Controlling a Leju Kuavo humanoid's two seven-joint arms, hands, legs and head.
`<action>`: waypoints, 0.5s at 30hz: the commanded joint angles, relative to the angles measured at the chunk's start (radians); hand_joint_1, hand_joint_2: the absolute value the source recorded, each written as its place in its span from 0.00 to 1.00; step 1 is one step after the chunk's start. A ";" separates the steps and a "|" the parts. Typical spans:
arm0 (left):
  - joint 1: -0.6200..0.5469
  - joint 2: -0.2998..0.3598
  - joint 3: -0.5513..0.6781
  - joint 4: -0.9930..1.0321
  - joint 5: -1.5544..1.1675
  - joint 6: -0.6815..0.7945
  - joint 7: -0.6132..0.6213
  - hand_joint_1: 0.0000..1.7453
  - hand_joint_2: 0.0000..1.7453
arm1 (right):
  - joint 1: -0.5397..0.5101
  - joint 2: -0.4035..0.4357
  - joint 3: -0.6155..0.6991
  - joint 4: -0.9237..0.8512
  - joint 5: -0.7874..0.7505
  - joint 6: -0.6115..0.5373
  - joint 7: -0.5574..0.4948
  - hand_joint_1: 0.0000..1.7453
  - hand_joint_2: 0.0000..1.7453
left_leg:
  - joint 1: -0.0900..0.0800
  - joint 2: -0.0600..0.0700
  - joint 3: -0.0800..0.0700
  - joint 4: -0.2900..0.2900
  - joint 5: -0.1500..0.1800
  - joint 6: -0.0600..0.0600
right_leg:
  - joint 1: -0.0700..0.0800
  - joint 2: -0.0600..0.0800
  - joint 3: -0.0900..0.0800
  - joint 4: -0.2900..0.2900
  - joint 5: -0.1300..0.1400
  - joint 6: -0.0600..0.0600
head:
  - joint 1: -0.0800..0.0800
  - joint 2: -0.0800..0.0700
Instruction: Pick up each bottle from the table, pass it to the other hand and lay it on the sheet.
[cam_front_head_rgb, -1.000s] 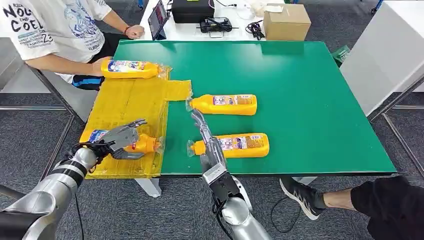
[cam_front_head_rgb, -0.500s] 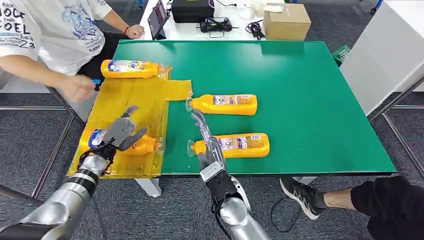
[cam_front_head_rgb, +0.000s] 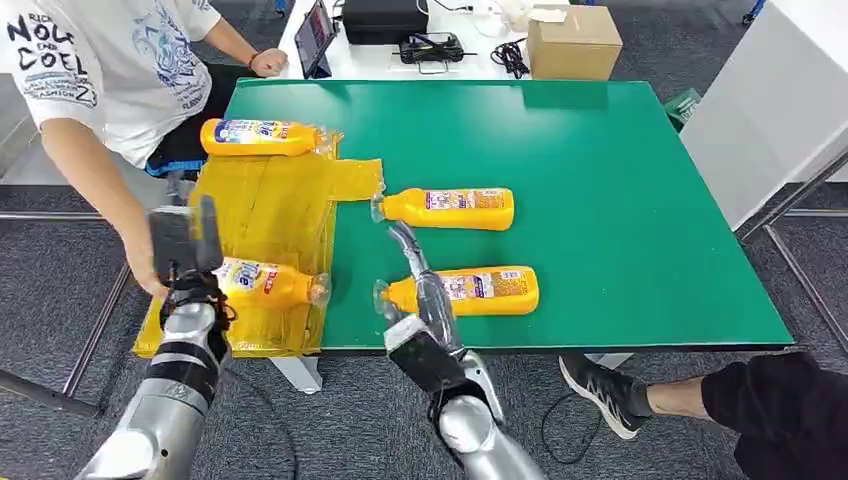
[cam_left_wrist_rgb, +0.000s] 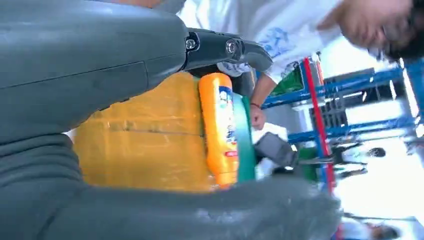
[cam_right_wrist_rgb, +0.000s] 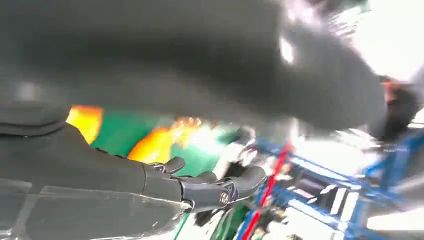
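Left hand (cam_front_head_rgb: 185, 243) hangs empty, fingers spread; right hand (cam_front_head_rgb: 412, 262) reaches flat, holding nothing. Close it squarely around the near bottle (cam_front_head_rgb: 465, 289).

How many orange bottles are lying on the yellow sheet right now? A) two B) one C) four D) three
A: two orange bottles lie on the yellow sheet, one at its far edge and one near its front; the other two bottles lie on the green table.
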 joint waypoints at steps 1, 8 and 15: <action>0.089 -0.025 0.079 -0.188 0.046 -0.043 0.015 0.00 1.00 | -0.122 -0.120 -0.078 0.149 0.083 0.019 0.077 0.00 1.00 | 0.000 0.002 0.004 -0.001 -0.001 0.000 | 0.000 0.001 0.005 -0.002 0.000 -0.001 | 0.000 0.000; 0.154 -0.023 0.078 -0.214 0.109 -0.108 0.060 0.00 1.00 | -0.254 -0.229 -0.068 0.318 0.223 0.150 0.270 0.00 1.00 | -0.001 0.002 0.006 -0.001 -0.002 -0.001 | 0.000 0.002 0.005 -0.002 -0.001 -0.001 | 0.000 0.000; 0.193 -0.029 0.003 -0.164 0.062 -0.159 0.090 0.00 1.00 | -0.444 -0.293 -0.075 0.529 0.244 0.283 0.292 0.00 1.00 | -0.002 0.000 0.001 0.000 0.000 0.001 | -0.002 0.001 0.002 0.000 0.000 0.000 | 0.000 0.000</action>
